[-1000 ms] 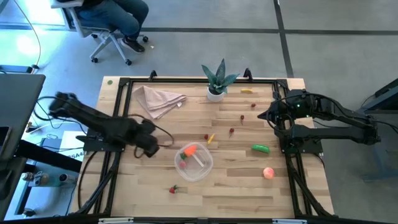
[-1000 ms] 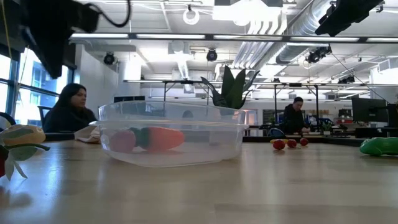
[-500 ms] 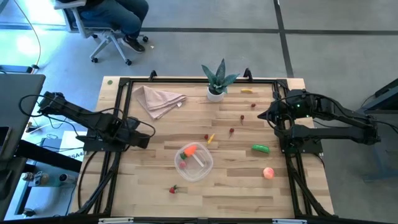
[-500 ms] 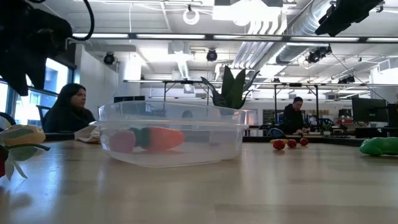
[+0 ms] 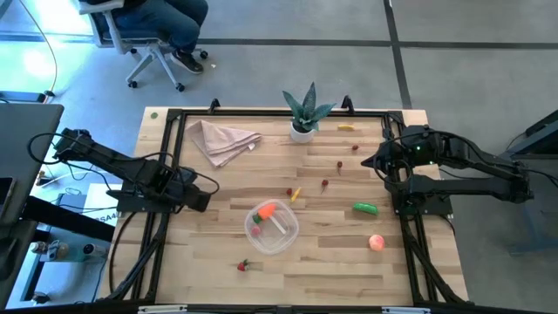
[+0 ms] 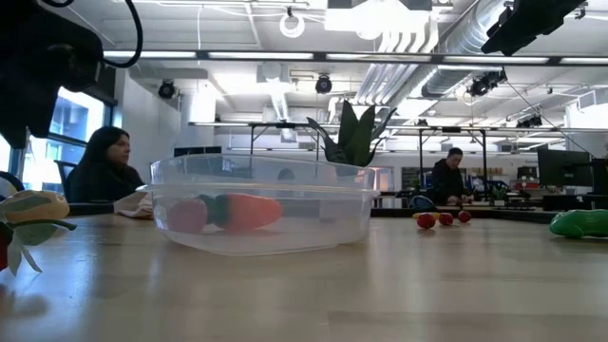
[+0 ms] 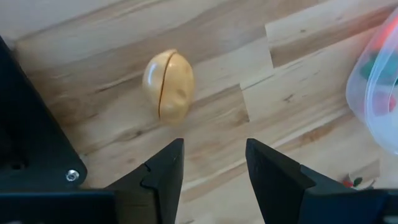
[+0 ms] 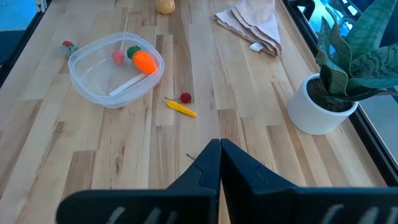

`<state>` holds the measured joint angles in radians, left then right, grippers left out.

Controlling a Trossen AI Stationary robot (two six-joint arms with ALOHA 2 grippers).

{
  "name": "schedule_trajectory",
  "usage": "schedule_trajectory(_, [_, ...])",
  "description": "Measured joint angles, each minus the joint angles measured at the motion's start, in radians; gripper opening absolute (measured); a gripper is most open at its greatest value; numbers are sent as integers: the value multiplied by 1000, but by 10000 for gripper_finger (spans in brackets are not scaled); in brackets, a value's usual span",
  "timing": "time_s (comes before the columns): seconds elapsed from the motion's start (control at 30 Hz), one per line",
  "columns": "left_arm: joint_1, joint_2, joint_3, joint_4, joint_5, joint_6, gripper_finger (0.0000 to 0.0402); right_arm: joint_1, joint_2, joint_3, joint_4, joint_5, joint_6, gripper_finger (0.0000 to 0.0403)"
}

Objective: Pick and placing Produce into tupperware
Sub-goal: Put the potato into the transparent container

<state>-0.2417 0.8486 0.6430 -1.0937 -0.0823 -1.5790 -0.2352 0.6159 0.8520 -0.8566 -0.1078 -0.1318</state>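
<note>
Nearest the front edge of the worktop (image 5: 349,279), a red piece (image 5: 243,265) lies loose, just beside the tub (image 5: 283,242). The tub holds a carrot (image 5: 267,209) and a pink-red piece (image 5: 256,231); so a small part of the job looks done.

Outside it:
- peach (image 5: 376,242)
- cucumber (image 5: 365,208)
- yellow sliver (image 5: 296,194)
- scattered red bits (image 5: 325,184)
- banana (image 5: 347,127), at the far edge

The left end effector (image 7: 214,168) hangs at the worktop's left side, fingers parted and empty, aimed at a tan egg-shaped piece (image 7: 168,84), which I judge to be next. The right end effector (image 8: 219,155) waits closed and empty at the right side. Most produce remains to move.

No brand, label or writing is readable on the worktop.
</note>
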Motion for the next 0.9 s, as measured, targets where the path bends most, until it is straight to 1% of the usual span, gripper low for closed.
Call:
schedule_trajectory(0.1, [0, 0, 4, 9, 4, 3, 145, 0, 0, 0, 0, 0, 0, 0])
schedule_trajectory(0.2, [0, 0, 33, 9, 2, 16, 131, 0, 0, 0, 0, 0, 0, 0])
schedule_trajectory(0.37, [2, 11, 88, 9, -53, 58, 120, 0, 0, 0, 0, 0, 0, 0])
schedule_trajectory(0.43, [21, 32, 114, 11, -62, 103, 120, 0, 0, 0, 0, 0, 0, 0])
schedule_trajectory(0.53, [80, 90, 154, 11, -55, 241, 120, 0, 0, 0, 0, 0, 0, 0])
schedule_trajectory(0.63, [164, 175, 208, 1, -18, 511, 120, 0, 0, 0, 0, 0, 0, 0])
schedule_trajectory(0.7, [214, 226, 237, -51, 25, 685, 120, 0, 0, 0, 0, 0, 0, 0])
schedule_trajectory(0.77, [260, 275, 256, -90, 72, 749, 119, 0, 0, 0, 0, 0, 0, 0])
schedule_trajectory(0.83, [311, 309, 257, -111, 111, 761, 121, 0, 0, 0, 0, 0, 0, 0])
schedule_trajectory(0.9, [365, 342, 257, -146, 128, 763, 124, 0, 0, 0, 0, 0, 0, 0])
